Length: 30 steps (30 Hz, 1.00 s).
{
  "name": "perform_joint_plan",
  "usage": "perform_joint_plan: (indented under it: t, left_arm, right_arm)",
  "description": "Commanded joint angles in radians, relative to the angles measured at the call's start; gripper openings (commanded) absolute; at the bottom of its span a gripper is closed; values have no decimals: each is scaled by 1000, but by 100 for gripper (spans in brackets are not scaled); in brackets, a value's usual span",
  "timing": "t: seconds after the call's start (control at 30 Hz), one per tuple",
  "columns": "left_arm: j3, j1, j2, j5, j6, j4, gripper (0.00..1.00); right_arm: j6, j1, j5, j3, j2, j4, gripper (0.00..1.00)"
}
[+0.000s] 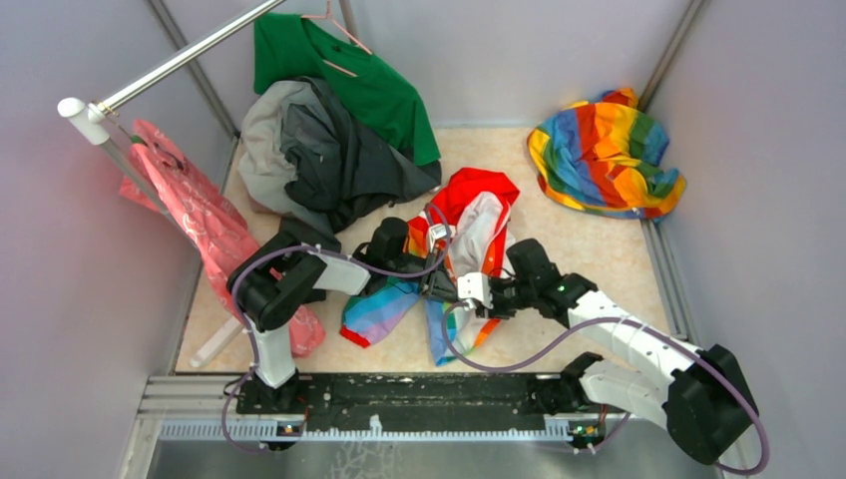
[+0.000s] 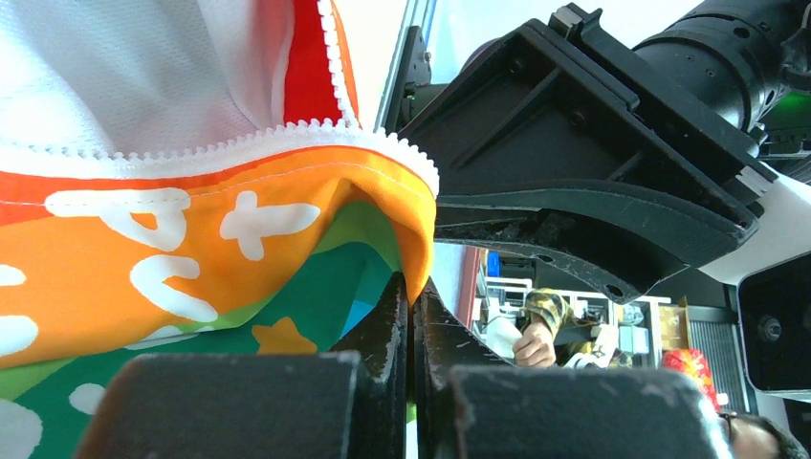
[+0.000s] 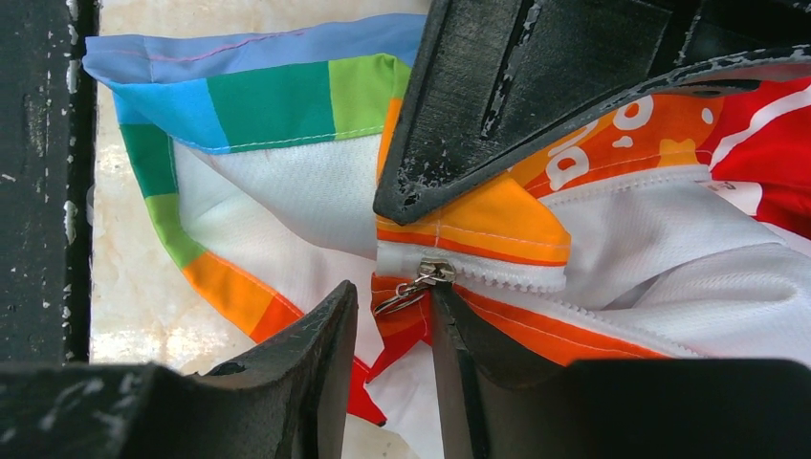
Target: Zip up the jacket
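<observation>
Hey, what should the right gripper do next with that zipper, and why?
Probably close the right gripper on the zipper pull: it lies between the open jaws, not gripped, while the shut left gripper pinches the orange edge of the jacket.

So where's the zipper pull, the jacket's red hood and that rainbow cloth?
zipper pull [image 3: 433, 273]: right wrist view, on the metal slider.
red hood [image 1: 481, 187]: top view, on its upper fold.
rainbow cloth [image 1: 604, 155]: top view, on its own at the upper right.
</observation>
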Motion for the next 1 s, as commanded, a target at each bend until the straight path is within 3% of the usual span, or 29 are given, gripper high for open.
perform_joint_plan:
  t: [0.0,0.53,0.97]
  left_arm:
    - [8,-6,-26,23,2,36,0]
    - [-2,-5,-15,27,18,29,0]
    - [-3,-5,-16,31,29,12,0]
  right_arm:
    - [-11,15,-35,35,6,-10,34]
    - [4,14,-62,57,-22,-41,24]
    - [39,-56,-120,73,-34,-54,27]
